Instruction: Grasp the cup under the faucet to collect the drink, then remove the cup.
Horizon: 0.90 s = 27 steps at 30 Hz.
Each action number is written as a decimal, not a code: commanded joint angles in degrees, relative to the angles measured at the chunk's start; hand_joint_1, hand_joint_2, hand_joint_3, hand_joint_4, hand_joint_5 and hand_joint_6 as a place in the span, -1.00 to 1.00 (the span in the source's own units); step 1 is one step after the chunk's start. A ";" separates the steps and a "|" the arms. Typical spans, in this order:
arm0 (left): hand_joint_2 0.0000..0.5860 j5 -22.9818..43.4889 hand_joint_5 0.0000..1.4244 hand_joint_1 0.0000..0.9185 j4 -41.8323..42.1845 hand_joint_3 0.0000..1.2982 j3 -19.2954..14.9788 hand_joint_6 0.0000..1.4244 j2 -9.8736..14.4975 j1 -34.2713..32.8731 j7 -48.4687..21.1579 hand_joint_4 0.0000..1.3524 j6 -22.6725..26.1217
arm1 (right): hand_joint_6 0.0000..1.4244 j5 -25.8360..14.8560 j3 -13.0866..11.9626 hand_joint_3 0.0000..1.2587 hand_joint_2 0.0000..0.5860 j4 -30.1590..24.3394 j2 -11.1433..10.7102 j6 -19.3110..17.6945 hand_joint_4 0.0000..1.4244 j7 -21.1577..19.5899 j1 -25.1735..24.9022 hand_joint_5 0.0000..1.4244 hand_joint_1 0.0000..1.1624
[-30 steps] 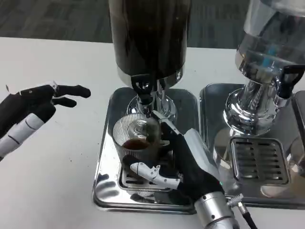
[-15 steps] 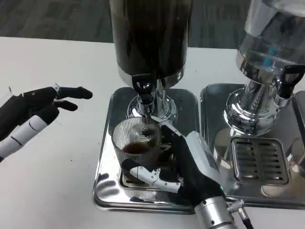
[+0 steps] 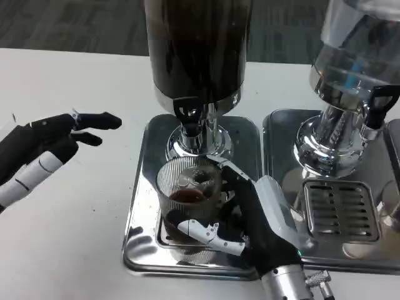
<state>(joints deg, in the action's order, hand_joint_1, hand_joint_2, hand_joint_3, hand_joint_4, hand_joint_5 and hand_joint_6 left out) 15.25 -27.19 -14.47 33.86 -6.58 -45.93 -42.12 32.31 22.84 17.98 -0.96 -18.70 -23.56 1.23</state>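
Cup point(image 3: 189, 199): ribbed clear glass with a shallow layer of dark drink, sitting on the drip tray point(image 3: 140, 206) near its front edge, just in front of the faucet point(image 3: 189, 122) of the dark dispenser point(image 3: 197, 50). My right hand point(image 3: 250, 215) grasps it, fingers wrapped round the far side and thumb across the front. Compared with half a second ago, the cup and hand have slid slightly toward the tray's front-right, off the spout line. I read this as collection finished and removal begun. Left hand point(image 3: 47, 140) hovers over the table's left edge, fingers released, holding nothing, unchanged. Second dispenser point(image 3: 350, 94) stands on the right tray point(image 3: 281, 150). Risk: sloshing on lift-out.
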 commanded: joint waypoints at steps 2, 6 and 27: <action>-0.40 -0.63 -0.69 -1.00 -1.02 -0.44 0.76 -0.50 0.72 -0.90 -0.31 -0.59 -0.55 | 0.25 0.54 -0.80 -0.46 -0.26 -0.89 -0.77 -1.11 -0.33 -2.23 1.42 -0.07 0.12; -0.40 -0.67 -0.69 -1.00 -1.60 -0.44 0.86 -0.50 0.69 -1.28 -0.40 -0.59 -0.78 | 0.27 0.02 -1.35 -0.44 -0.26 -1.58 -0.83 -1.65 -0.31 -2.67 1.88 -0.06 0.12; -0.41 -1.48 -0.69 -1.00 -6.13 -0.46 3.95 -0.50 -0.16 -3.47 -1.08 -0.60 -3.08 | 0.35 0.34 -4.61 -0.37 -0.26 -8.28 -1.70 -1.34 -0.26 -3.86 7.32 0.00 0.12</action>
<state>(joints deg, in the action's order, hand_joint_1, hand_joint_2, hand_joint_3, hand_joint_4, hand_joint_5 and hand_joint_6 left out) 14.83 -32.51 -11.73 33.85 -9.41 -46.15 -44.14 32.49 18.74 11.04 -2.94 -19.70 -26.37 8.45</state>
